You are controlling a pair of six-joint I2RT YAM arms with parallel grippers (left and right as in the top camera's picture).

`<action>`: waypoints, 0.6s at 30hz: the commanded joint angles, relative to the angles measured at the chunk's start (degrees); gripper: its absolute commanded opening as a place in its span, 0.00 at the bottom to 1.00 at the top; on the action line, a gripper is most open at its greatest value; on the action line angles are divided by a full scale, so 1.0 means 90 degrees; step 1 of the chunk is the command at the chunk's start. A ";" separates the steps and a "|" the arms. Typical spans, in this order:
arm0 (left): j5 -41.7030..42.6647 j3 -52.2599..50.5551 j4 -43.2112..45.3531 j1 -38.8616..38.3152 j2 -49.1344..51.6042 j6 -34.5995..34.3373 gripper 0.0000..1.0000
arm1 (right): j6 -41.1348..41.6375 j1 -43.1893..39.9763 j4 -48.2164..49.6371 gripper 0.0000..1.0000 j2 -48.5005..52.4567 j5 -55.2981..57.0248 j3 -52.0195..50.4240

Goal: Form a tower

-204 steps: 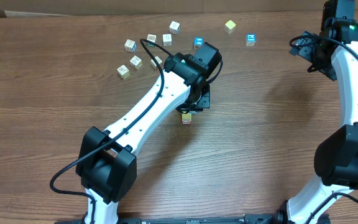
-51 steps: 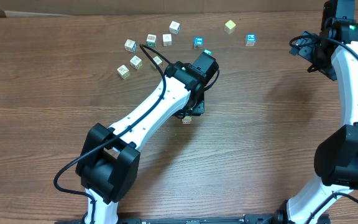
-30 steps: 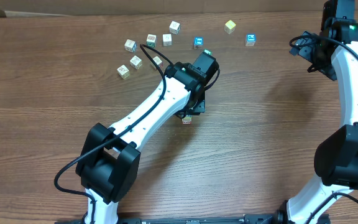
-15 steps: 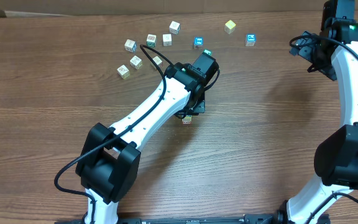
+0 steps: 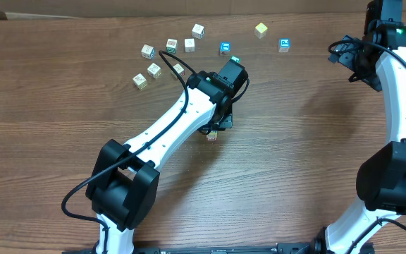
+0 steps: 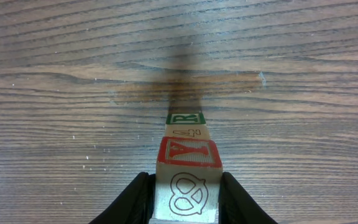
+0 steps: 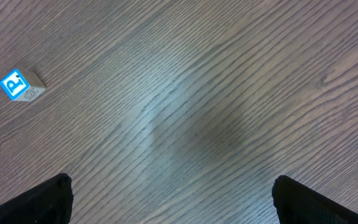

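Here, left gripper clamps tower on table.

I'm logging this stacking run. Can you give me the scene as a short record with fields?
tower: three blocks stacked, faces pretzel, Y, 4, R
left claw: shut on the pretzel block
right claw: open, holding nothing, above the table
loose blocks: scattered on the table's far side
blue block: loose on the table, not gripped
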 commanded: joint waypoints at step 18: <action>-0.0007 0.0194 -0.0255 0.0000 -0.0117 0.0024 0.27 | 0.0000 -0.0012 0.0022 1.00 -0.0041 0.0022 0.0034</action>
